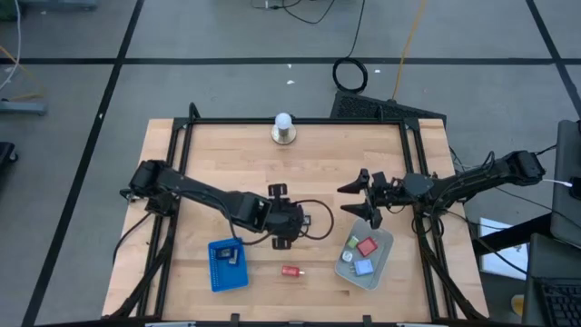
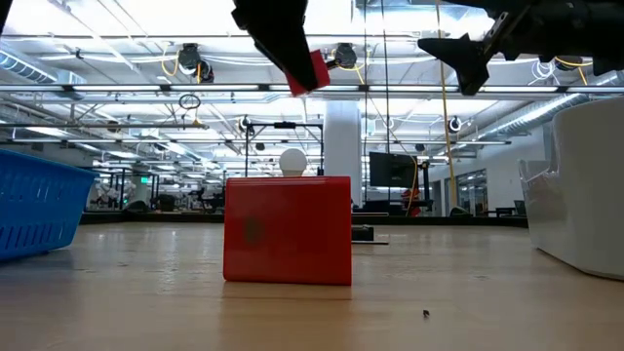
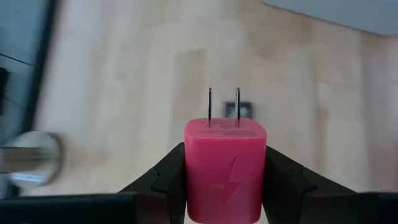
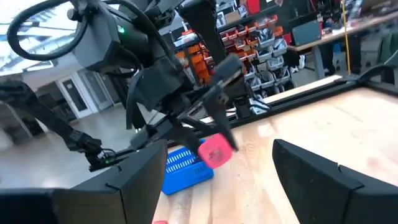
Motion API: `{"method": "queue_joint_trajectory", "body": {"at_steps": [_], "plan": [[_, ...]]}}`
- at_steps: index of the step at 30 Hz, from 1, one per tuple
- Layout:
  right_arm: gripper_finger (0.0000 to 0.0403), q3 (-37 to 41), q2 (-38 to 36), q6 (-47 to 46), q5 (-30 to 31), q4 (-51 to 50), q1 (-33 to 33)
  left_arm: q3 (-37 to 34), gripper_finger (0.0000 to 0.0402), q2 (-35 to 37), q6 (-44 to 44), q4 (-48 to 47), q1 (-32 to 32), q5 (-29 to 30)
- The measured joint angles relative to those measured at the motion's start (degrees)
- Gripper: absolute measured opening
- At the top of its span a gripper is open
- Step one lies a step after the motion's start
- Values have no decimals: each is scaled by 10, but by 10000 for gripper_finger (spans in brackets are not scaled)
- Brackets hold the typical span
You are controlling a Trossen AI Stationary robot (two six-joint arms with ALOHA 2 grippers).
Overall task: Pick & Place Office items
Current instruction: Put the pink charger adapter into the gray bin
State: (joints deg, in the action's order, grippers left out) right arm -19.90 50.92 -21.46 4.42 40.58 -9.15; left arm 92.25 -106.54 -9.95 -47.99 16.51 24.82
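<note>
Left gripper: the left gripper [image 3: 225,186] is closed on a pink charger block [image 3: 225,168], its two dark fingers [image 3: 163,183] pressing the block's two sides; the block's two metal prongs point away from the wrist. In the high view this gripper [image 1: 289,224] hangs over the middle of the table [image 1: 218,154], at about 1 o'clock from the blue tray [image 1: 227,264].

Held block: in the low view the pink block [image 2: 314,70] is lifted well clear of the tabletop, near the top of the picture. The right wrist view shows it [image 4: 214,151] pinched at the end of the left arm, above the wood.

Right gripper: the right gripper [image 1: 363,198] hovers at 12 o'clock of the clear grey bin [image 1: 385,243], its fingers spread apart with nothing between them. In the right wrist view both wide dark fingers [image 4: 323,180] stand well apart.

Red block on table: a small red block [image 1: 290,271] lies on the wood between the tray and the bin, at 6 o'clock from the left gripper; it stands close to the low camera [image 2: 288,229].

Bin contents: red [image 1: 367,246], blue [image 1: 363,267] and small pale pieces lie inside the bin.

Tray contents: a dark piece [image 1: 230,255] lies in the blue tray.

White ball: a white ball on a round metal base [image 1: 284,128] stands at the table's 12 o'clock edge.
</note>
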Motion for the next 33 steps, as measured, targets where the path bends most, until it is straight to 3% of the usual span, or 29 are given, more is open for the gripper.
{"method": "queue_joint_trajectory", "body": {"at_steps": [8, 15, 24, 33], "plan": [[285, 0, 0, -94, 6, 0, 0, 0, 149, 1, 33, 46, -12, 50], [290, 0, 0, -159, 48, -6, 1, 0, 149, 1, 70, 82, -12, 112], [289, 0, 20, -211, 43, 35, 0, 0, 149, 1, 144, 189, -12, 38], [293, 0, 122, -298, 0, 185, 1, 0, 149, 1, 193, 200, -9, 78]]}}
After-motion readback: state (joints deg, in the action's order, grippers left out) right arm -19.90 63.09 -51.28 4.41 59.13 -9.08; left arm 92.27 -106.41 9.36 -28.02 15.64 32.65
